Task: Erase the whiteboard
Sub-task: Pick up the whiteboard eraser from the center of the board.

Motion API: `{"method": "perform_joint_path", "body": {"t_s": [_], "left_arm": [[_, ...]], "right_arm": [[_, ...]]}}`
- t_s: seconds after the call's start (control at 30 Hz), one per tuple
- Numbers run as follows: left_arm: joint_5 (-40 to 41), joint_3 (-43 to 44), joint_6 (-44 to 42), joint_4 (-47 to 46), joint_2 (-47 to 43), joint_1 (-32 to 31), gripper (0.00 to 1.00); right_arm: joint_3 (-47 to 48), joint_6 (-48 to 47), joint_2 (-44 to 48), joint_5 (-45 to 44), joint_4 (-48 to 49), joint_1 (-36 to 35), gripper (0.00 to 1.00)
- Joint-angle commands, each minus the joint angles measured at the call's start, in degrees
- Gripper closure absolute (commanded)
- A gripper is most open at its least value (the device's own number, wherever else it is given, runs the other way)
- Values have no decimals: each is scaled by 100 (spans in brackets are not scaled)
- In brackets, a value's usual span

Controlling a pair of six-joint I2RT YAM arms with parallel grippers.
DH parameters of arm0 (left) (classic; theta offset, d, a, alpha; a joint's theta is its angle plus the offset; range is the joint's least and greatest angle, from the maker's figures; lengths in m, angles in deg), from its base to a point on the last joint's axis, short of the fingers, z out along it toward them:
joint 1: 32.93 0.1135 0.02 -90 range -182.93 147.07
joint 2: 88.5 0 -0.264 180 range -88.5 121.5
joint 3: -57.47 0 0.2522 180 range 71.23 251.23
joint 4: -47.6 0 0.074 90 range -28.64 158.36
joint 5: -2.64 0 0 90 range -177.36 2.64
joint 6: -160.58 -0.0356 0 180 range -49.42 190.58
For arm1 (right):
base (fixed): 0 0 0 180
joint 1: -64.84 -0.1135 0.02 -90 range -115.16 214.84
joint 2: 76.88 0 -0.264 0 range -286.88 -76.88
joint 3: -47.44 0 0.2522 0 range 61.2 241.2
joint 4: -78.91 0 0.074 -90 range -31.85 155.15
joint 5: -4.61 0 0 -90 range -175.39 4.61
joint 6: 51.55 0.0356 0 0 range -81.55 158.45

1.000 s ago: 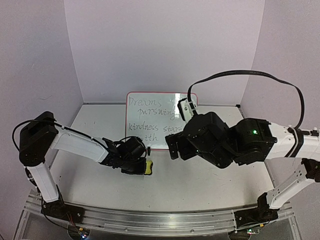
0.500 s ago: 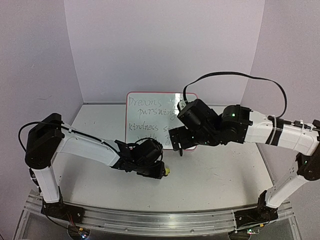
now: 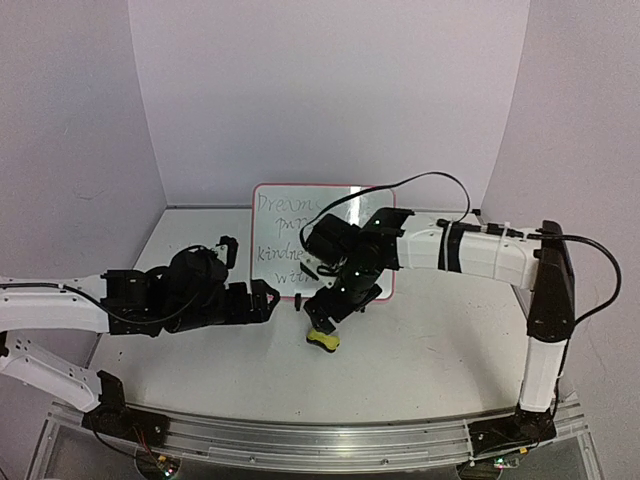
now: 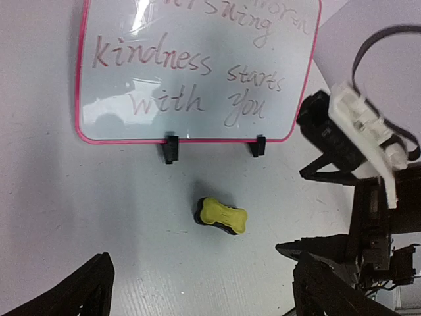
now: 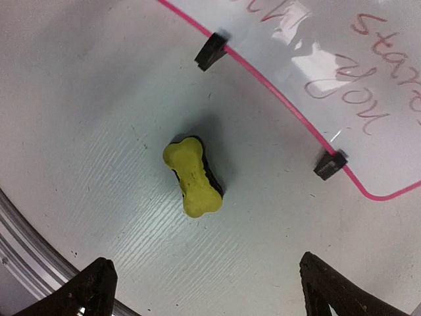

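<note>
Going by the top view from the left, your left arm reaches in low over the table and ends just in front of the lower-left part of the board. Left gripper is released. Its fingers stand wide at the bottom corners of its wrist view, with only bare table between them and the block further out. Board stands upright on two black feet at mid-table, toward the back wall, with a pink frame and rounded corners. Marker writing covers it. You can read "kindness starts with you" on the lower lines; the upper lines are cut off in the wrist view and partly hidden by the right arm from above. Block is bone-shaped, yellow on top and black underneath. It lies flat on the table just in front of the board, roughly between the two feet, apart from the frame and touching neither gripper. Right gripper hangs right above the block, also released, fingers spread wide at the lower corners of its wrist view with the block centred between them further off. Whether the tips reach table height, you can't tell. Right arm comes in from the right across the board's right half, with a black cable looping over it.
</note>
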Motion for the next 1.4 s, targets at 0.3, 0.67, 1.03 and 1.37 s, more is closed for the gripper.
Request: {"method": "perform_joint_path", "body": {"t_s": [0.3, 0.67, 1.03, 1.37], "left_arm": [[1199, -844, 599, 1355, -1339, 187, 0], [1301, -1036, 782, 1569, -1650, 225, 0], [1319, -1019, 825, 1589, -1545, 234, 0], [1288, -1054, 916, 1589, -1424, 243, 0]], "right_arm": [[2109, -2420, -2124, 1475, -1830, 500, 5], [2691, -2578, -2823, 1340, -2169, 598, 8], [3119, -2571, -3302, 1167, -2177, 587, 20], [3124, -2623, -3508, 855, -2199, 390, 35]]}}
